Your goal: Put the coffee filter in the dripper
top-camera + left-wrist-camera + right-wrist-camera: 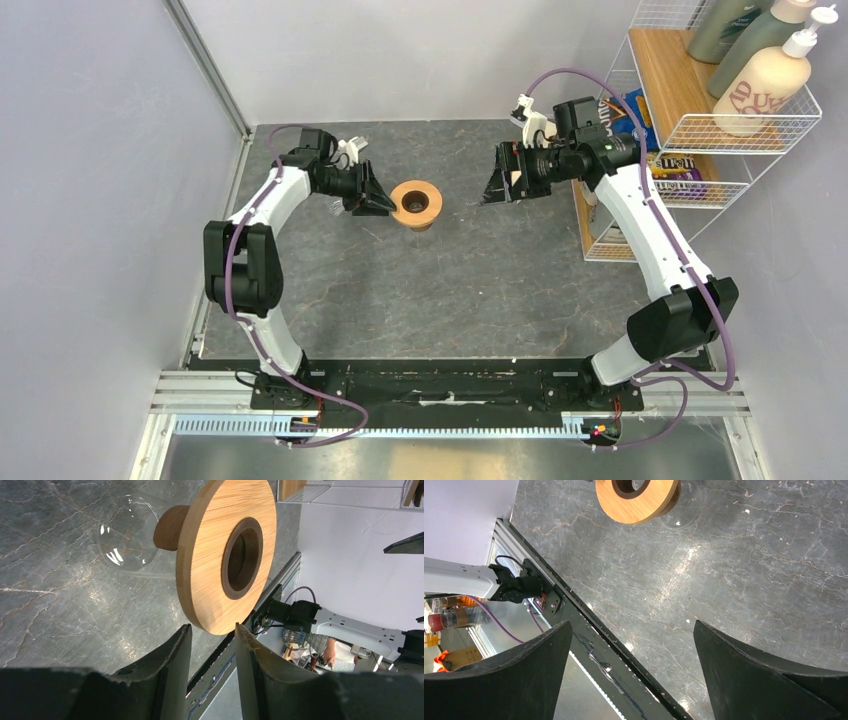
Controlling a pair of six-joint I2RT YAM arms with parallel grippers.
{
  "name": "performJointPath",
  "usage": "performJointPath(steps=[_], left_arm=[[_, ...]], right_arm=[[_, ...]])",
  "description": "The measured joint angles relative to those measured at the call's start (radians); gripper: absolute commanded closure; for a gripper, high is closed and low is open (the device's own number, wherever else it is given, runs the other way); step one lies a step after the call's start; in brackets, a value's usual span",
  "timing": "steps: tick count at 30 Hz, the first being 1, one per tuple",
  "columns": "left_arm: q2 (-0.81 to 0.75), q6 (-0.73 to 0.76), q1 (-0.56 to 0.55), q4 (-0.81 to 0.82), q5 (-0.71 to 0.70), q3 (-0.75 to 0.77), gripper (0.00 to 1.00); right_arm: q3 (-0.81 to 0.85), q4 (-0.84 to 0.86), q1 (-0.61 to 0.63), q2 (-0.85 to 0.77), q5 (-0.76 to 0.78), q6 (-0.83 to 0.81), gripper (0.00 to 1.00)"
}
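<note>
The dripper (417,203) stands at the middle back of the table. Its round orange-tan wooden ring faces up, and its clear glass cone (125,535) lies between the ring and the table. My left gripper (385,200) is just left of it, jaws a little apart and empty. In the left wrist view the ring's rim (215,570) sits just beyond the tips of that gripper (212,627). My right gripper (495,187) is wide open and empty, well right of the dripper (636,497). The coffee filter is not in view.
A white wire shelf (690,130) with lotion bottles (765,75) and snack packets stands at the back right, close behind my right arm. Grey walls close the left and back. A metal rail (450,425) runs along the near edge.
</note>
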Motion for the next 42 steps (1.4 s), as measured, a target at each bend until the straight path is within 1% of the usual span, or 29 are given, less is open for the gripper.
performJointPath(steps=[9, 29, 31, 33, 38, 40, 42], left_arm=[[0.002, -0.006, -0.026, 0.02, 0.004, 0.003, 0.6], [0.02, -0.037, -0.046, 0.076, 0.032, 0.02, 0.6], [0.02, -0.038, -0.048, 0.078, 0.034, 0.02, 0.55], [0.02, -0.039, -0.05, 0.079, 0.035, 0.02, 0.47], [0.018, -0.032, -0.045, 0.067, 0.029, 0.019, 0.32], [-0.002, -0.017, -0.033, 0.056, 0.019, 0.005, 0.26], [-0.048, -0.003, -0.006, 0.041, 0.0, -0.023, 0.18]], right_arm=[[-0.011, 0.001, 0.0, -0.002, -0.001, 0.0, 0.01], [-0.024, 0.001, 0.0, -0.017, -0.002, 0.0, 0.01], [-0.024, 0.001, 0.0, -0.017, -0.002, 0.0, 0.01], [-0.024, 0.001, 0.0, -0.017, -0.002, 0.0, 0.01], [-0.024, 0.001, 0.0, -0.017, -0.002, 0.0, 0.01], [-0.024, 0.001, 0.0, -0.017, -0.002, -0.001, 0.01], [-0.024, 0.001, 0.0, -0.017, -0.002, -0.001, 0.01]])
